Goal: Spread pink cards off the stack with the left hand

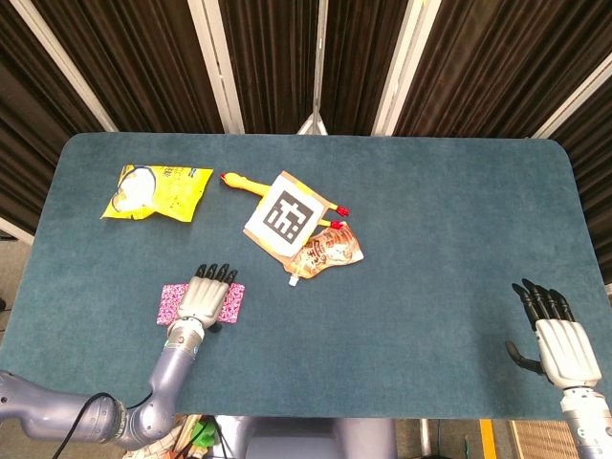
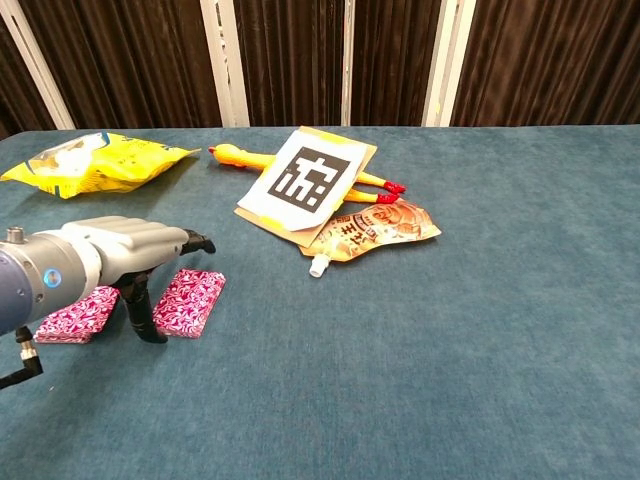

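Observation:
The pink cards lie in two parts at the table's front left. A remaining stack [image 2: 72,314] [image 1: 172,304] sits to the left, and a slid-off batch [image 2: 190,300] [image 1: 232,302] lies flat just right of it. My left hand [image 2: 125,252] [image 1: 206,296] hovers low over both, its fingers stretched forward above the slid-off batch. Its thumb points down to the table between the two parts. It grips nothing. My right hand [image 1: 555,337] rests by the front right edge with its fingers spread and empty; only the head view shows it.
A yellow snack bag [image 1: 153,191] [image 2: 95,160] lies at the back left. A rubber chicken [image 1: 239,181], a card with a black-and-white marker [image 1: 285,216] [image 2: 310,180] and an orange pouch [image 1: 327,251] [image 2: 375,228] cluster mid-table.

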You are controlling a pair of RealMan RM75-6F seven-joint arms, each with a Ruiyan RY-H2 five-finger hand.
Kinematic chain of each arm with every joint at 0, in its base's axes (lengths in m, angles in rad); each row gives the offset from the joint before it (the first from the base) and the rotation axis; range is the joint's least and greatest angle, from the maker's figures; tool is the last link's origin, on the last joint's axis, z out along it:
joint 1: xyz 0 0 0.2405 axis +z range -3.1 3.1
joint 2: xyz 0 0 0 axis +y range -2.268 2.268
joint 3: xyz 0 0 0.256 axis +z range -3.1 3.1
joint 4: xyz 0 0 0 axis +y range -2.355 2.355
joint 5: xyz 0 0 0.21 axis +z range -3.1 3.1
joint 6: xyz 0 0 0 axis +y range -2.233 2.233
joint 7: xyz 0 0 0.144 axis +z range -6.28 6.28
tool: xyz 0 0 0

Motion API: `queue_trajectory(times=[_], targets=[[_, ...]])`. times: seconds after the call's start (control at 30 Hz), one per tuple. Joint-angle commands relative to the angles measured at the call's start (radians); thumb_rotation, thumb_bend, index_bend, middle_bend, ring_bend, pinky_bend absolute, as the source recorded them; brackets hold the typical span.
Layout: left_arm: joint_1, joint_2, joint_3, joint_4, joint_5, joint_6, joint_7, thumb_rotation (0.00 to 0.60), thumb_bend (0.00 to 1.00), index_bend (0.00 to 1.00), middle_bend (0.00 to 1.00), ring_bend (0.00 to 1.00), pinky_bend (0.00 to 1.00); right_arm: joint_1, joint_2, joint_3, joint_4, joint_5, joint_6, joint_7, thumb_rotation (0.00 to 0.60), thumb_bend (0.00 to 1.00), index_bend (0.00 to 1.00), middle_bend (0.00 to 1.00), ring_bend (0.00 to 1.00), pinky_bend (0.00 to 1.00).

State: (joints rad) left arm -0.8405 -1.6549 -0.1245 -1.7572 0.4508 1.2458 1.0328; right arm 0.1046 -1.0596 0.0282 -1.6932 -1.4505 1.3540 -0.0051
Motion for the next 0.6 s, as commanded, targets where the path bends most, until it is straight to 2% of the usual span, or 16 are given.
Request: queue_trajectory(times=[0.03,0.23,0.43,0.6], targets=[[0.0,0.005,-0.001,-0.009,-0.003,0.007,-0.005,0.6,0.24,0.0,0.0,0.0,0.0,0.0,-0.001,0.0,0.0,0.0,0.0,-0.002,0.6,0.36,0.0,0.0,0.0,0.02],[0.014,0.054,0.006,-0.059,0.012,0.026,-0.025,0.6,0.24,0.0,0.0,0.0,0.0,-0.001,-0.001,0.0,-0.001,0.002,0.001,-0.007,0.6,0.36,0.0,0.0,0.0,0.02],[0.057,0.161,0.049,-0.121,0.024,0.035,-0.064,0.6,0.24,0.08,0.0,0.0,0.0,-0.002,-0.003,-0.001,-0.001,0.0,0.004,-0.014,0.6,0.36,0.0,0.0,0.0,0.02],[0.087,0.216,0.082,-0.107,0.034,0.004,-0.111,0.6,0.24,0.11,0.0,0.0,0.0,-0.003,-0.005,-0.002,-0.004,-0.002,0.007,-0.02,0.6,0.36,0.0,0.0,0.0,0.02]])
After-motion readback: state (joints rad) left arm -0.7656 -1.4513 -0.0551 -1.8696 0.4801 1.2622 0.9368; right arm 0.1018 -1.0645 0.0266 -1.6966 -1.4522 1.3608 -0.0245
